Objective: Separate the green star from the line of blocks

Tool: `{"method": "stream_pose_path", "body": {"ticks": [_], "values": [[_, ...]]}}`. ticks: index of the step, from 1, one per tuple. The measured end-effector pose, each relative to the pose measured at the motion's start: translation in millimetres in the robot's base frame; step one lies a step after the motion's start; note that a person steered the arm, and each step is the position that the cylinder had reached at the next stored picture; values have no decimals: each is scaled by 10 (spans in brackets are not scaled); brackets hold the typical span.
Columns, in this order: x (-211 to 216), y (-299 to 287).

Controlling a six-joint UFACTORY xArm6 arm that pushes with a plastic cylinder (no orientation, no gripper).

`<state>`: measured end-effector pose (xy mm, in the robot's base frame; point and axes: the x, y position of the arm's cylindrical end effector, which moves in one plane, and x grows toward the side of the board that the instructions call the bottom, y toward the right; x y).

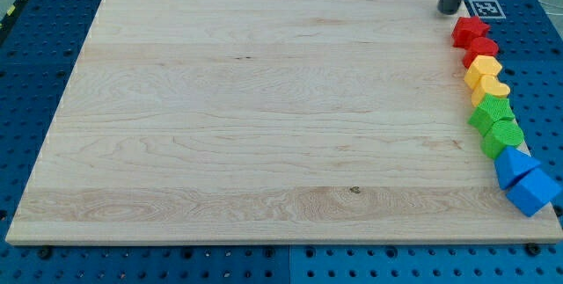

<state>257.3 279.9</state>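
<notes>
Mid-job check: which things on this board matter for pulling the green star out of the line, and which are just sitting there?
Belongs to the job:
- green star, upper of the two green blocks in the line at the view's right edge
- my tip, above the line's top end, touching no block

Just lying about:
- two red blocks
- two yellow blocks
- other green block
- two blue blocks
- marker tag

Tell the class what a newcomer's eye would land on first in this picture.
First comes the line of coloured blocks down the view's right edge of the pale wooden board: two red blocks, two yellow blocks, two green blocks, one perhaps the star, then two blue blocks at the view's bottom. My tip, a dark rod's end, stands just above the top red block.
</notes>
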Motion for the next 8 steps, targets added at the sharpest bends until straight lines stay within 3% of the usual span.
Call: {"method": "stream_pose_path", "body": {"ticks": [1,2,5,8], "values": [[-38,503],[-2,653],[1335,651],[2387,650]]}}
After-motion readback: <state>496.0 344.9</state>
